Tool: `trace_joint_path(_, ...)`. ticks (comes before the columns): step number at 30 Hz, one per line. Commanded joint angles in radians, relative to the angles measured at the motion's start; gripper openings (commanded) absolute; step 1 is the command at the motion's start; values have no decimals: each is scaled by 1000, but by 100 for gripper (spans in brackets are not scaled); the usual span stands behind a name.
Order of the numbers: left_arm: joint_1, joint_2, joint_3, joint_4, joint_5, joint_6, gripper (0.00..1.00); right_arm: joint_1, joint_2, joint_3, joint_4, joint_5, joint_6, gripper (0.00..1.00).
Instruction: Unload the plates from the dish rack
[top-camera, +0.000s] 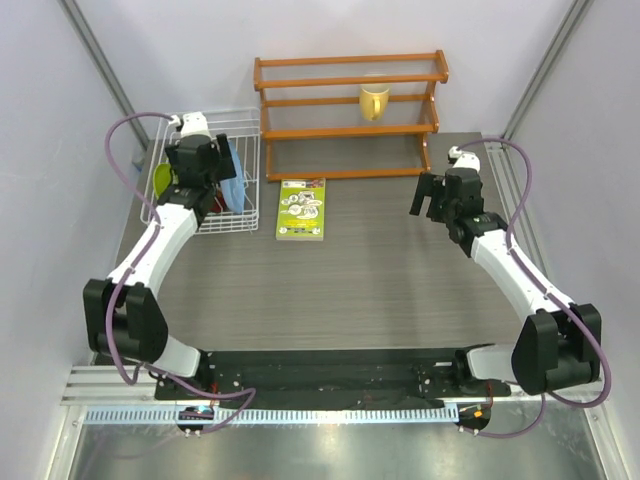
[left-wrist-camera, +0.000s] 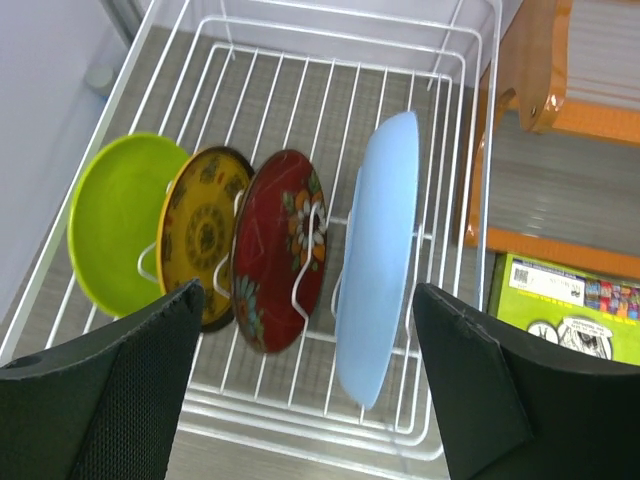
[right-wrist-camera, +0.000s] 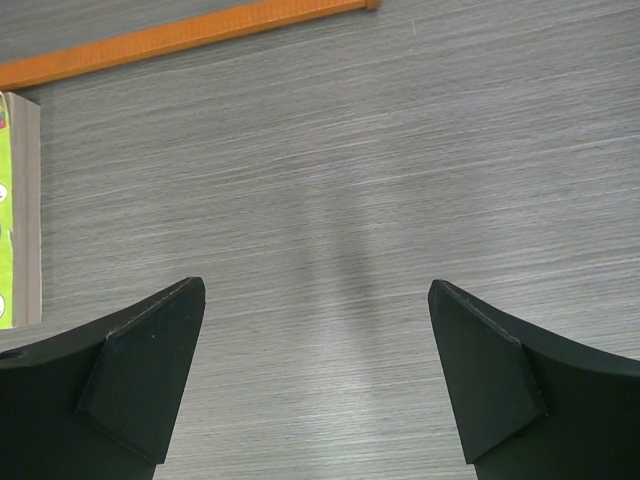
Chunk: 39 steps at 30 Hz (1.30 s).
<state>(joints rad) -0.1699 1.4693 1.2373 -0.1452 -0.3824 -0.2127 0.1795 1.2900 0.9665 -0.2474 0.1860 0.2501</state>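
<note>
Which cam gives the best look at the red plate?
Left wrist. The red plate stands on edge in the rack between the yellow plate and blue plate, pattern clear. In the top view the left arm covers most of it; the right wrist view misses it.

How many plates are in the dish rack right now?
4, all on edge in the dish rack. Left to right in the left wrist view: lime green plate, yellow-orange plate, dark red plate, light blue plate. None seems hidden.
</note>
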Motion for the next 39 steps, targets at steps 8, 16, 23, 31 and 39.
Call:
trace_joint_path(8,-80,124,80,167,-99,111,82,3,55,17,22,20,6,99)
trace_joint_path(16,-86,218,103,154,-193,116,55,2,26,0,17,61,-18,100)
trace_joint_path(23,-117,255,106,156,-274,160,9,2,20,3,11,81,-21,100)
trace_joint_path(31,-242,241,96,355,-563,433,0,2,15,17,-1,81,-14,100)
trace_joint_path(39,-316,221,146,550,-734,725,0,2,-8,23,-16,93,-20,100)
